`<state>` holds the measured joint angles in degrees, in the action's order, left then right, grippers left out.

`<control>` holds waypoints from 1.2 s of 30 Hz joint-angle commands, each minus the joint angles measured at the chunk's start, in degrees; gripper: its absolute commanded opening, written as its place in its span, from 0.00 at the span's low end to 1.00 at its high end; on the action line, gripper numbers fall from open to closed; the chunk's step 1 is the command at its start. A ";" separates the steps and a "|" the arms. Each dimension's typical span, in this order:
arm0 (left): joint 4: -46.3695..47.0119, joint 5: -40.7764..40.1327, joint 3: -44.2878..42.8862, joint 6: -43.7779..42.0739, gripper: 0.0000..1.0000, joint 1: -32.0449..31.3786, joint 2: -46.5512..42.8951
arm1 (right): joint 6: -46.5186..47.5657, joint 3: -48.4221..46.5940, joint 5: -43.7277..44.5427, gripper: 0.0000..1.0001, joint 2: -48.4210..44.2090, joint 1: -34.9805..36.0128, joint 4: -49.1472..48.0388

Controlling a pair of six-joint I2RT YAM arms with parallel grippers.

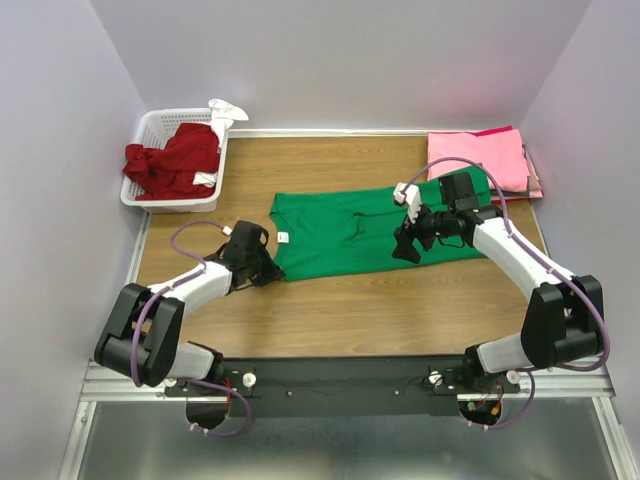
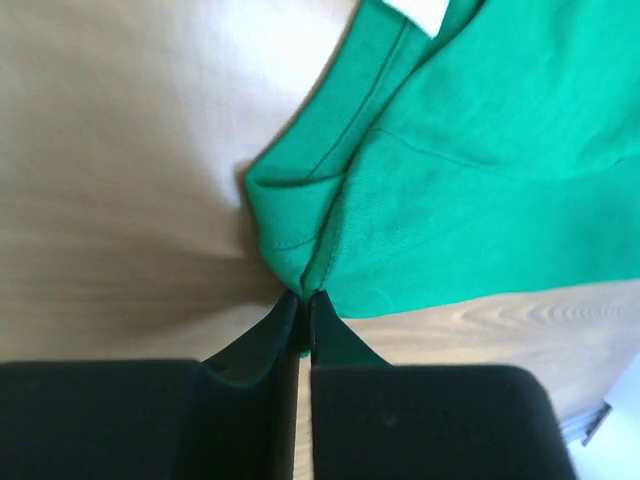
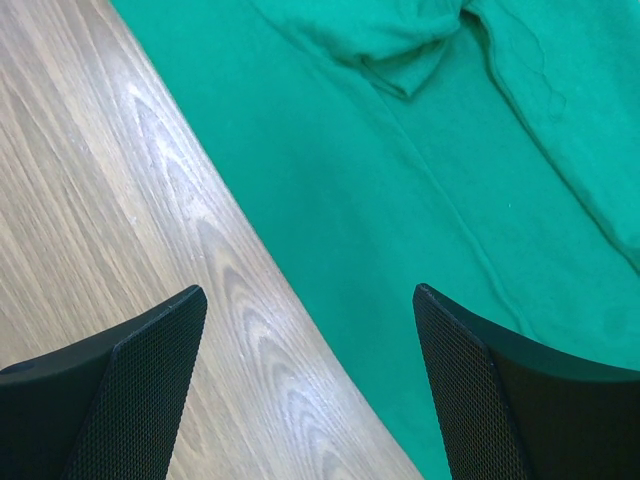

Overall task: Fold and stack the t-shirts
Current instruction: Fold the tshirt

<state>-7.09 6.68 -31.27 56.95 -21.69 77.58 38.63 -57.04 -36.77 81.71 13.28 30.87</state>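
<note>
Table (image 1: 350, 310): one green t-shirt (image 1: 340, 235), one red t-shirt (image 1: 175, 160), pink t-shirts, one basket (image 1: 152, 200).

A green cotton t-shirt (image 1: 350, 235) lies centre of wooden desk (image 1: 350, 312); dark red t-shirt (image 1: 175, 160) in white slotted basket (image 1: 148, 124) far left; pink t-shirts (image 1: 478, 160) far right.

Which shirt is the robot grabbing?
The green t-shirt, spread flat mid-table: the left gripper pinches its corner. The dark red t-shirt sits in the basket; the pink t-shirts lie folded far right.

The left arm (image 1: 192, 286) and right arm (image 1: 520, 258) wear white shells, black joints and lilac cables (image 1: 196, 223); the fingers (image 3: 120, 400) are black and mesh-textured.
</note>
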 commanded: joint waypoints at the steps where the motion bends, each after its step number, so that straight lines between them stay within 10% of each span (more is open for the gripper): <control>1: -2.48 -2.63 -5.89 -6.84 0.09 3.57 1.43 | 0.74 0.96 -2.07 0.91 -1.82 -0.53 -0.73; 26: -12.24 7.73 -42.20 -33.12 0.07 18.44 28.23 | 1.18 1.40 0.39 0.91 -1.29 -0.80 -0.73; 36: -14.88 3.69 -43.62 -37.87 0.54 18.53 16.50 | 0.92 0.96 9.95 0.90 1.25 -0.18 -1.78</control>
<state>-20.56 11.68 -74.63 22.31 -3.42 102.98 39.48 -56.29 -33.19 81.62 13.02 30.76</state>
